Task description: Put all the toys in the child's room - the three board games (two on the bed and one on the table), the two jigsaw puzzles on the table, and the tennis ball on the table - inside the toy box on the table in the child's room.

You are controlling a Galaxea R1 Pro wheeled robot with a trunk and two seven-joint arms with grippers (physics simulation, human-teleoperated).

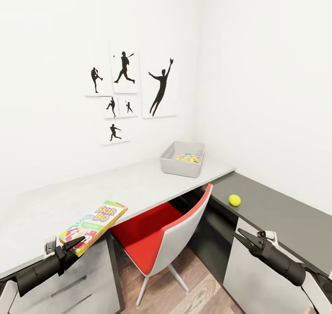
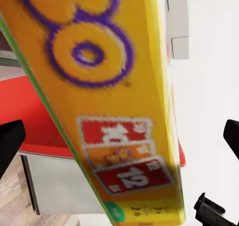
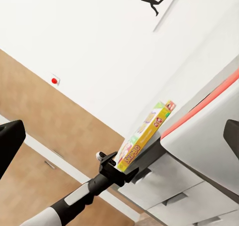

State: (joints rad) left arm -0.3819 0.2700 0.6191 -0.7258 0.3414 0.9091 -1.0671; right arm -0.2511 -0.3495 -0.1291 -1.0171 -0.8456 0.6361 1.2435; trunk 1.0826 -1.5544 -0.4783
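A white surface point(image 1: 138, 185) runs along a white wall hung with six silhouette prints point(image 1: 124, 90). The left gripper point(image 1: 74, 245), low, has its jaws open around one Skip-Bo box point(image 1: 94, 220) at the surface's near edge. The right gripper point(image 1: 243, 237) hovers, jaws apart. One tennis ball point(image 1: 234, 200) rests on the dark cabinet point(image 1: 276, 212); one toy box point(image 1: 182, 159) holds coloured puzzle pieces point(image 1: 187, 157).

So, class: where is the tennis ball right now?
In the head view the tennis ball lies on the dark cabinet top at right, beyond the red chair and nearer than the toy box.
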